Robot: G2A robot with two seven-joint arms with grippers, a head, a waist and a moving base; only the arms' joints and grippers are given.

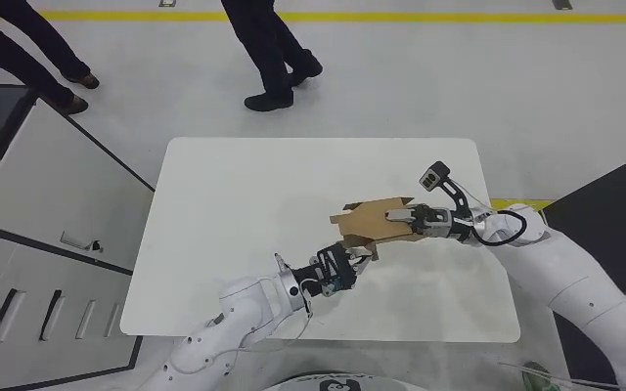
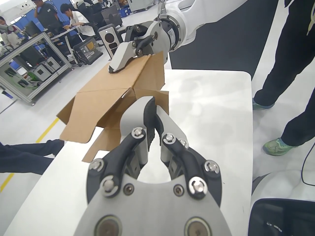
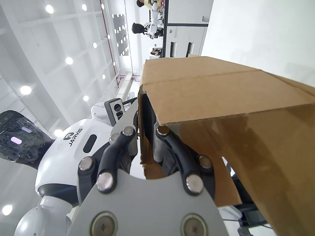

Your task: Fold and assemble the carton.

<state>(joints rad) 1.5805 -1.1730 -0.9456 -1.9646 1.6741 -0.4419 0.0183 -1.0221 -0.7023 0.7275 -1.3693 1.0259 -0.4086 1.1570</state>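
So in the top view the carton [image 1: 370, 223] is a bit right of centre in the frame, over the right half of the white table [image 1: 245, 195]. It's plain brown cardboard, half opened up, with flaps sticking out at both ends.

The right gripper [image 1: 413, 217] comes in from the right edge of the frame and is clamped on the carton's right end. The right wrist view shows a cardboard wall sandwiched between its two fingers. From the left wrist view you can see one white finger [image 2: 120, 57] lying flat on the carton's top panel. That end of the box is held up off the tabletop.

The left gripper [image 1: 354, 260] sits just below the carton in the top view, on an arm coming up from the bottom edge of the frame. Its fingers are squeezed together with next to no gap — basically a narrow pinch. The tips are right at the edge of a flap [image 2: 161, 98] on the open end facing it. I honestly can't tell whether any cardboard is caught between them; it looks like they're just touching or nearly touching that flap. The other flaps on that end are splayed out, and one hangs down toward the table surface.
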